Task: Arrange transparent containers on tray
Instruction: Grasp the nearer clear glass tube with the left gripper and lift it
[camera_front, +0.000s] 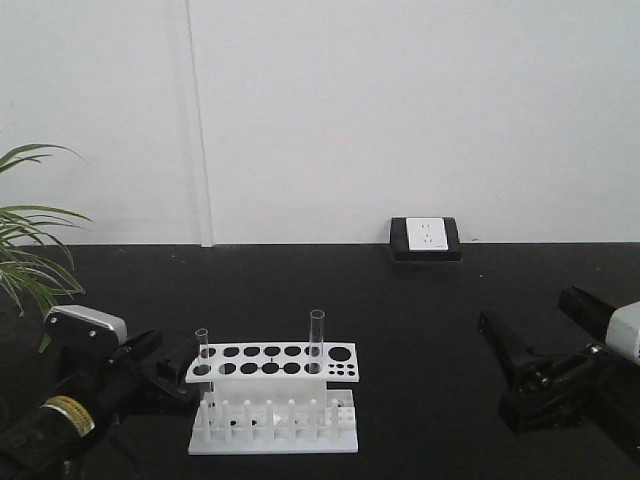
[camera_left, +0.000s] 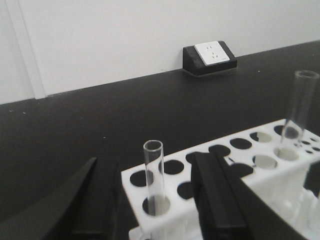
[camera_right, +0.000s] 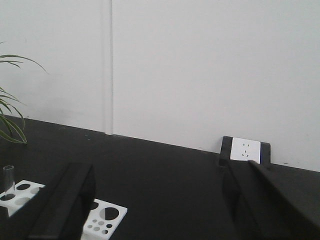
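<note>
We see a black table (camera_front: 420, 300) under a plain white wall (camera_front: 400, 100). The rack (camera_front: 275, 368) is white, with rows of dark round holes. The left tube (camera_front: 202, 350) and the right tube (camera_front: 317, 340) are clear, without colour. The socket (camera_front: 427, 234) is white in a black box. The plant (camera_front: 25, 270) is green. The left gripper (camera_front: 177, 342) and the right gripper (camera_front: 525, 308) are black; the left one carries a yellow label (camera_front: 68, 412).
</note>
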